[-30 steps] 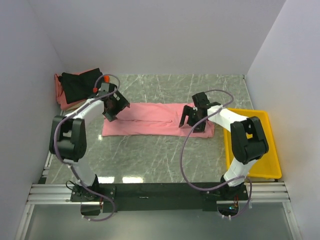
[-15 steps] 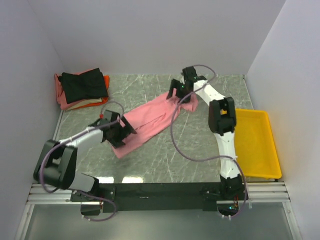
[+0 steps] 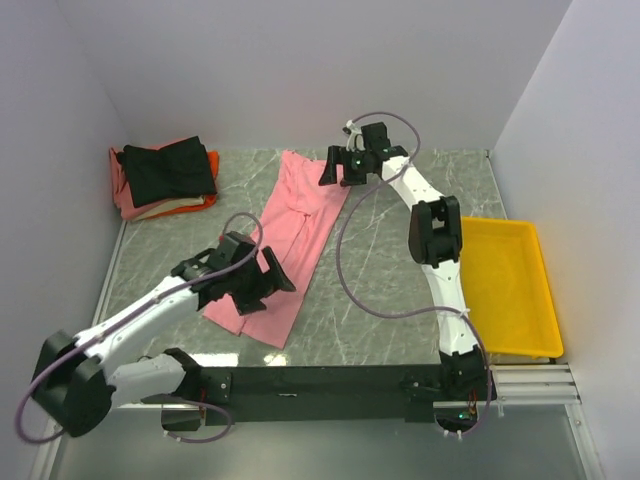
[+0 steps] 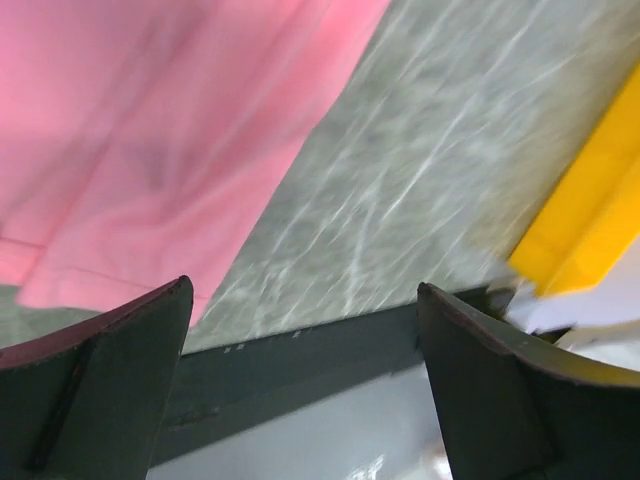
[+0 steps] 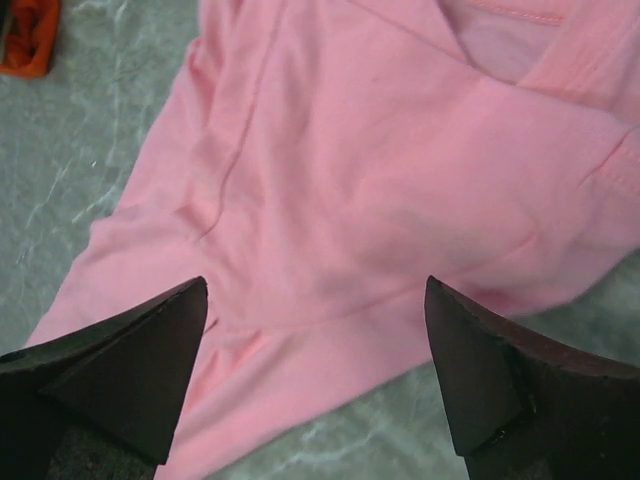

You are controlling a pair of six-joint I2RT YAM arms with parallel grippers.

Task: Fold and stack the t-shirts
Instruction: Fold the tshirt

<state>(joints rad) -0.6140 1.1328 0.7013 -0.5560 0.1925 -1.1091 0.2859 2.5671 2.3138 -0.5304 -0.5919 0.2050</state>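
Observation:
A long, folded salmon-pink t-shirt [image 3: 290, 240] lies on the table, running from the far middle toward the near left. My left gripper [image 3: 272, 283] hovers at its near end, open and empty [image 4: 305, 290]; the shirt's edge [image 4: 150, 130] lies just beyond its left finger. My right gripper [image 3: 335, 170] is above the far end, open [image 5: 315, 285], with the collar end of the shirt [image 5: 380, 170] spread under it and nothing between the fingers. A stack of folded t-shirts [image 3: 165, 180], black on top over orange-red, pink and cream, sits at the back left corner.
A yellow bin [image 3: 505, 285] stands along the right edge, also in the left wrist view [image 4: 590, 220]. White walls close in the far, left and right sides. The dark front rail [image 4: 300, 350] lies a little nearer than my left gripper. An orange-red cloth edge [image 5: 25, 35] shows beside the shirt.
The pink shirt has swung from lying left-to-right to lying far-to-near. My left gripper moved toward the near edge with one end; my right gripper reached to the far side with the other.

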